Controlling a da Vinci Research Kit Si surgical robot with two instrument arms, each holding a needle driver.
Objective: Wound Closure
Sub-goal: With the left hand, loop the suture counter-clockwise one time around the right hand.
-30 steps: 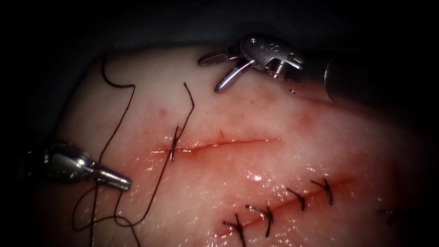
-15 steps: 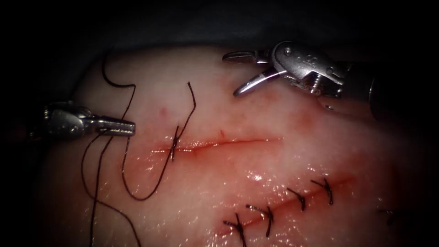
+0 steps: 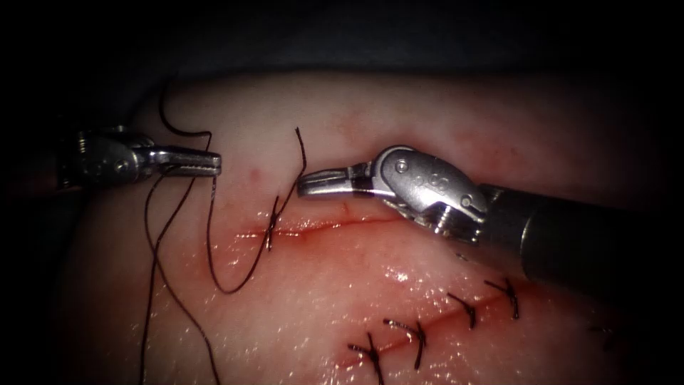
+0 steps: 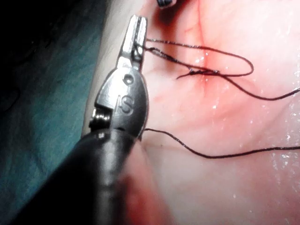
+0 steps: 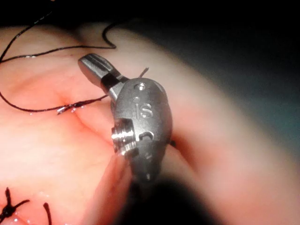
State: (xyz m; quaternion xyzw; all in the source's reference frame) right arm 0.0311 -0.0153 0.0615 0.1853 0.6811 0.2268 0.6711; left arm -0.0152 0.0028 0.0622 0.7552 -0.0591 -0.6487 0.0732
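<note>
Right gripper now down by the cut (closed, empty); left gripper clamping thread, raised.

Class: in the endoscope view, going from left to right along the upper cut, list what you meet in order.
Left tool shut on the thread → knot on the cut → thread tail → right tool, jaws shut, holding nothing.

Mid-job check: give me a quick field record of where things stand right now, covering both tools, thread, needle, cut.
left tool: jaws shut on the thread, left of the cut
right tool: jaws shut, holding nothing, just above the cut
cut: one stitch at its left end, the rest open
thread tail: free, rising from the stitch
needle: cannot tell
tissue: lower cut already stitched
</note>
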